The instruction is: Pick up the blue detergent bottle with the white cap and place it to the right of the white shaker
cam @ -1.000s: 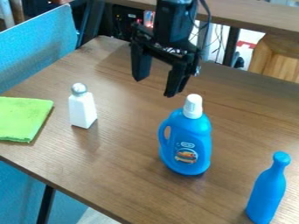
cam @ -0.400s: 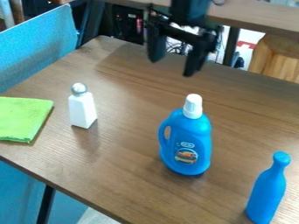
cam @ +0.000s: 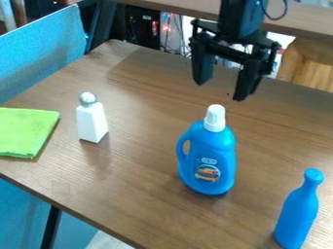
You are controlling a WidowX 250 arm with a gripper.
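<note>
The black gripper [cam: 221, 90] hangs over the back of the table, open, with nothing between its fingers. Nearest to it, below and in front, a blue detergent bottle [cam: 207, 158] with a white cap and a side handle stands upright. To the left stands a white shaker [cam: 92, 120] with a silver top. A plain blue bottle [cam: 298, 211] is upright at the lower right. The green cloth [cam: 26, 131] lies flat at the left edge.
The brown wooden table [cam: 143, 194] carries all of these. A blue chair back [cam: 42, 51] borders it at the upper left. Behind it are another wooden surface [cam: 305, 22], cables and a wooden piece [cam: 309, 65] at the right.
The gripper has shifted to the right across the back of the table, rising and then dropping slightly, still open. The bottles, shaker and cloth have not moved.
</note>
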